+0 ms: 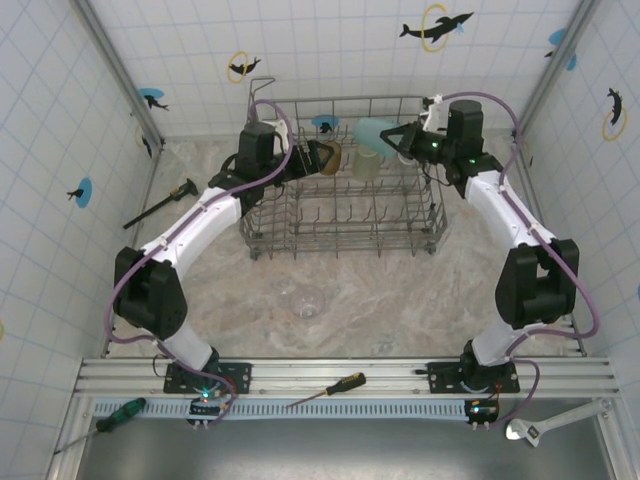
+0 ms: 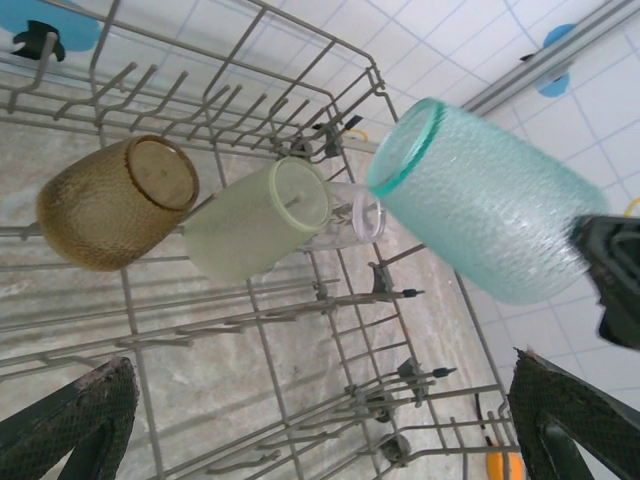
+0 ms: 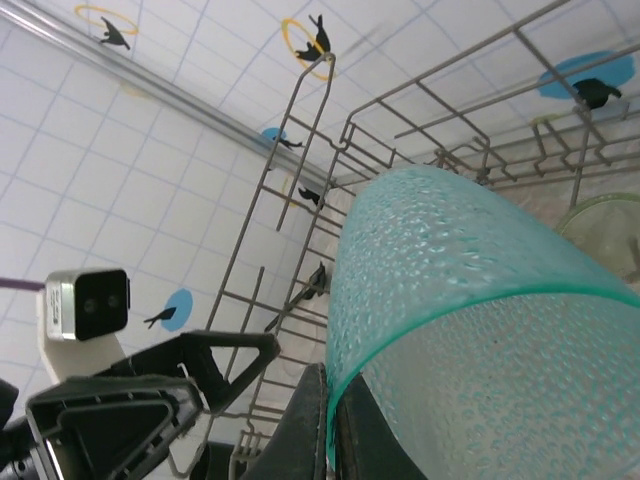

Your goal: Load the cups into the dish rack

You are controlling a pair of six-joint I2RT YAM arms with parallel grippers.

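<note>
Now your right gripper [image 1: 398, 137] pinches the blue cup [image 1: 372, 132] at the dish rack's [image 1: 340, 236] one o'clock; left gripper [image 1: 315, 158] spread wide.

in the dish rack [image 1: 345, 236] near the surface's [image 1: 400, 300] far edge, the left cup [image 2: 115, 205] lies beside the middle cup [image 2: 255, 225], the right cup [image 2: 490, 205] above.

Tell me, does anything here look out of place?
Yes, stray hand tools: a yellow-handled screwdriver lies on the front rail, a green-handled screwdriver near the left corner, and a wrench near the right corner.
</note>
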